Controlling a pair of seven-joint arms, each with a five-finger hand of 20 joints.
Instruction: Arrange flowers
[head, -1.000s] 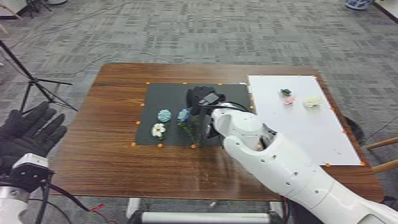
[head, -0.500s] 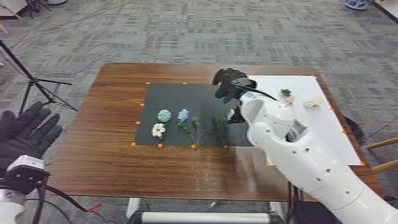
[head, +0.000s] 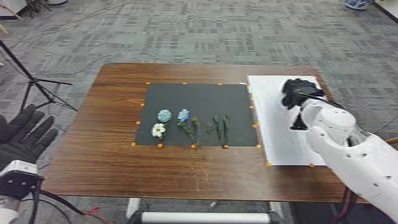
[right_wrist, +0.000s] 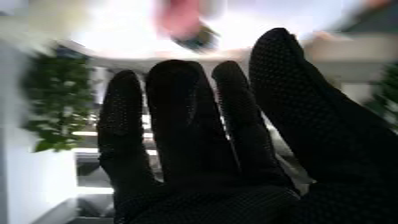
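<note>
Over the far part of the white sheet (head: 275, 135) is my right hand (head: 300, 91), hiding whatever lies beneath it. In the right wrist view this hand (right_wrist: 191, 135) has straight fingers holding nothing; a pink flower (right_wrist: 180, 19), a dark bluish flower (right_wrist: 197, 40) and a blurred cream flower (right_wrist: 55, 20) show beyond the fingertips. On the dark mat (head: 204, 100) lie a light blue flower (head: 164, 115), a blue flower (head: 183, 115), a white flower (head: 158, 130) and several green stems (head: 218, 129). My left hand (head: 19, 139) is open left of the table.
The brown table (head: 115, 175) reaches out in front of the mat and sheet, with orange markers around both. A black tripod (head: 44, 90) stands on the floor at the left.
My right hand has moved from above the dark mat rightward to the white sheet, uncovering stems and now covering the flowers there. My left hand has stayed almost in place.
</note>
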